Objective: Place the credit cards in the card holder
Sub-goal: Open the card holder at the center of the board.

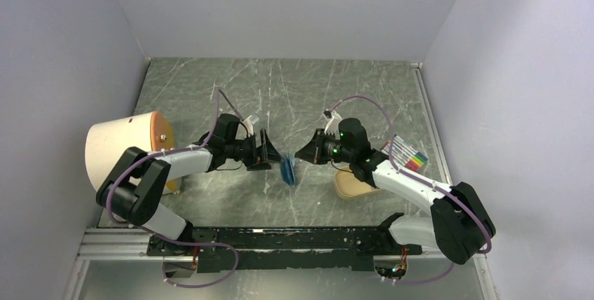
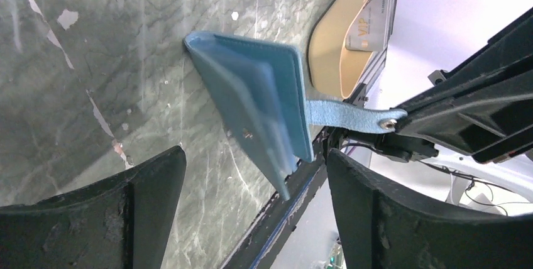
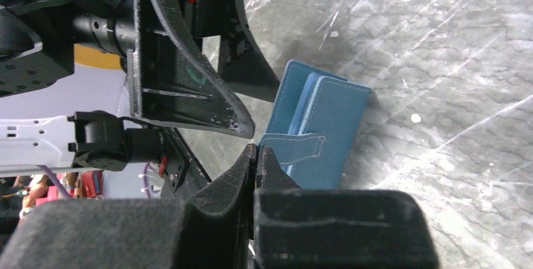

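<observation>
The teal card holder (image 1: 288, 169) stands on its edge on the marble table, partly unfolded (image 2: 251, 99). Its snap tab (image 2: 352, 117) is stretched sideways and pinched in my right gripper (image 3: 257, 151), which is shut on it. My left gripper (image 2: 256, 156) is open, one finger on each side of the card holder's near end without touching it. In the right wrist view the card holder (image 3: 327, 124) lies just beyond the left gripper's fingers (image 3: 188, 80). One pale credit card (image 2: 371, 21) leans inside the tan tray (image 2: 327, 49).
The tan oval tray (image 1: 350, 186) sits under my right arm, with a pack of coloured markers (image 1: 410, 153) behind it. A large cream cylinder (image 1: 122, 149) lies at the left. The black base rail (image 1: 280, 240) runs along the near edge.
</observation>
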You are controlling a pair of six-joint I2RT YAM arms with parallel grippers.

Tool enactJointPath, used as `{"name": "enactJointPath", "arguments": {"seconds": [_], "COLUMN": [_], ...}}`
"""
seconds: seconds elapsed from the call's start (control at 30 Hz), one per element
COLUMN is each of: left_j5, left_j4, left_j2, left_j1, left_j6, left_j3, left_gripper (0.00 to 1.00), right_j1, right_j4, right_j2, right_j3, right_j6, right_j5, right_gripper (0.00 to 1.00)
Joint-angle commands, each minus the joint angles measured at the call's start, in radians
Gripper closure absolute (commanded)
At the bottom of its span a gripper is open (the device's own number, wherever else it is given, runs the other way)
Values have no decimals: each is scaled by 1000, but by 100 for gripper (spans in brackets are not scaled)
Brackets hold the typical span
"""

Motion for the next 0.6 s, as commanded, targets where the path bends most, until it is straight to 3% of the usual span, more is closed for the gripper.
{"name": "enactJointPath", "arguments": {"seconds": [0.0, 0.23, 0.43, 0.57], "left_j5": [7, 34, -20, -34], "left_j4": [4, 82, 89, 66], "left_j2": [14, 67, 59, 68], "left_j1": [-15, -18, -21, -24], "left_j6": [50, 31, 5, 13], "left_j3": [42, 22, -12, -7], "left_gripper": [12, 20, 20, 30], "right_j1": [3, 2, -12, -26], "right_j4": [71, 75, 32, -81], "right_j2": [1, 5, 1, 19], "right_j3": [-9, -37, -60, -39], "right_j6": [36, 39, 9, -63], "right_j5": [-49, -24, 48, 169], "right_gripper": [100, 100, 100, 100]}}
